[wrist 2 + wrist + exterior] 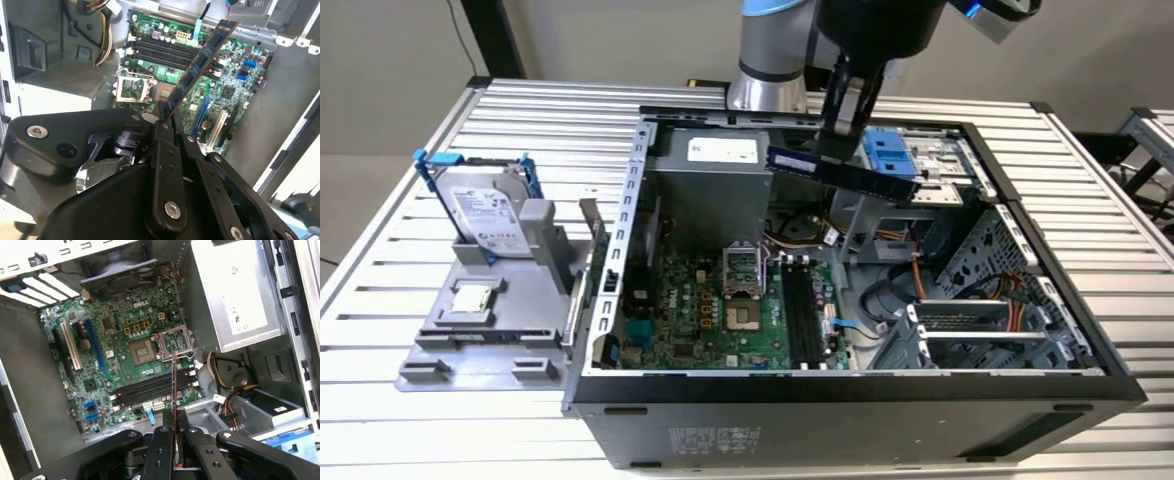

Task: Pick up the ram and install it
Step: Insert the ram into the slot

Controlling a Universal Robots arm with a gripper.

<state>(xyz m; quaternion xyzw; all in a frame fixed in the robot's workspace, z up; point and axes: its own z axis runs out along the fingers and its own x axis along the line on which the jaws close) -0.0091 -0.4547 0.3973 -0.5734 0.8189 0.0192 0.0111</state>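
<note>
The ram point(843, 173) is a long, thin, flat stick, dark in colour, and the second wrist view shows a row of small black chips on its side point(202, 60). It hangs tilted in the air in the upper middle of the exterior view, above the open computer case point(854, 395). It is well apart from the black slots point(801, 318) on the green motherboard point(700, 310). The gripper point(831, 150) holds the ram near its middle, its jaws closed narrow on the stick. In the first wrist view the ram point(175, 385) is seen from its edge as a thin line, so the chips cannot be made out there. The case lies on its side on a table point(400, 440) of pale metal slats. On the exterior view's left, a silver hard drive point(487, 210) in a blue-handled frame stands on a gray stand point(474, 340). Behind the table is a plain pale wall point(400, 40). The arm point(767, 50) is cut off by the top edge of the exterior view.
</note>
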